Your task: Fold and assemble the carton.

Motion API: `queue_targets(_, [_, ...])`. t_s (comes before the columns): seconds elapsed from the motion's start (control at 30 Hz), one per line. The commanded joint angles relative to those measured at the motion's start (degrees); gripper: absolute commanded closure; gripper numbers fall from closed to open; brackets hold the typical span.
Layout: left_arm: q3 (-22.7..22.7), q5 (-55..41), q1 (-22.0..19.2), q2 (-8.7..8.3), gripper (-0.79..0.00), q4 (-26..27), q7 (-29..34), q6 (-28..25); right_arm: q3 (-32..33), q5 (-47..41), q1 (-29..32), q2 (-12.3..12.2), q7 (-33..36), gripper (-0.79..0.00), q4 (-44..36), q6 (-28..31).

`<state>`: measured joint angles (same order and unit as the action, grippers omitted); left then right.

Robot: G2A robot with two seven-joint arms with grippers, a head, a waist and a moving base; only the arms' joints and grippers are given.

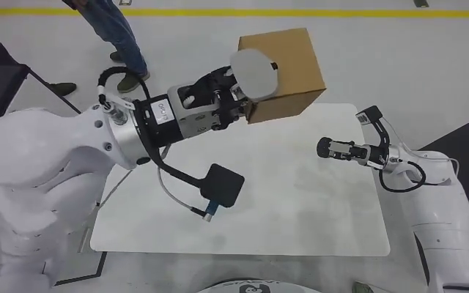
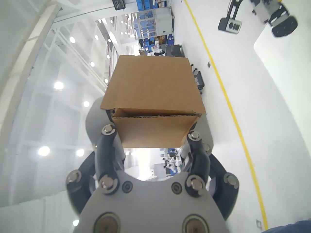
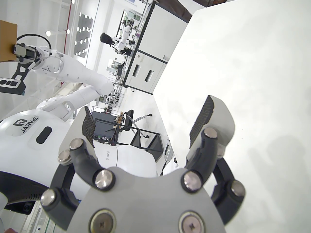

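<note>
Left gripper is clamped on one end of the cardboard carton, holding it above the table's far edge, right gripper spread empty over the table, so I'd guess that lone pinch could let it twist loose.

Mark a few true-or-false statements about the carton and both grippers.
1. The left gripper is shut on the carton. True.
2. The carton lies flat on the table. False: it is a formed box, held up in the air at the table's far edge.
3. The right gripper is open and holds nothing. True.
4. The right gripper touches the carton. False: it is well apart from the carton, above the table.
</note>
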<state>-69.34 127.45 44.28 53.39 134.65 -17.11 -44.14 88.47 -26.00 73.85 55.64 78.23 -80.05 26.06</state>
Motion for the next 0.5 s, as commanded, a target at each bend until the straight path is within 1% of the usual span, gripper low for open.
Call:
queue_targets(0.0, [0.0,6.2,0.7,-0.47,0.000,0.0,-3.2,3.3,0.0,0.0,0.0,0.0,0.0,-0.785,0.0,0.0])
queue_targets(0.1, [-0.4,11.5,2.1,-1.10,0.000,0.0,-7.1,6.8,0.0,0.0,0.0,0.0,0.0,-0.785,0.0,0.0])
queue_targets(0.17, [-1.1,13.4,3.2,-1.45,0.000,0.0,-8.7,7.8,0.0,0.0,0.0,0.0,0.0,-0.785,0.0,0.0])
queue_targets(0.4, [-3.5,14.8,5.8,-2.10,0.000,0.0,-11.8,11.0,0.0,0.0,0.0,0.0,0.0,-0.785,0.0,0.0])
queue_targets(0.47, [-4.5,12.6,6.9,-2.08,0.000,0.0,-11.5,11.9,0.0,0.0,0.0,0.0,0.0,-0.785,0.0,0.0])
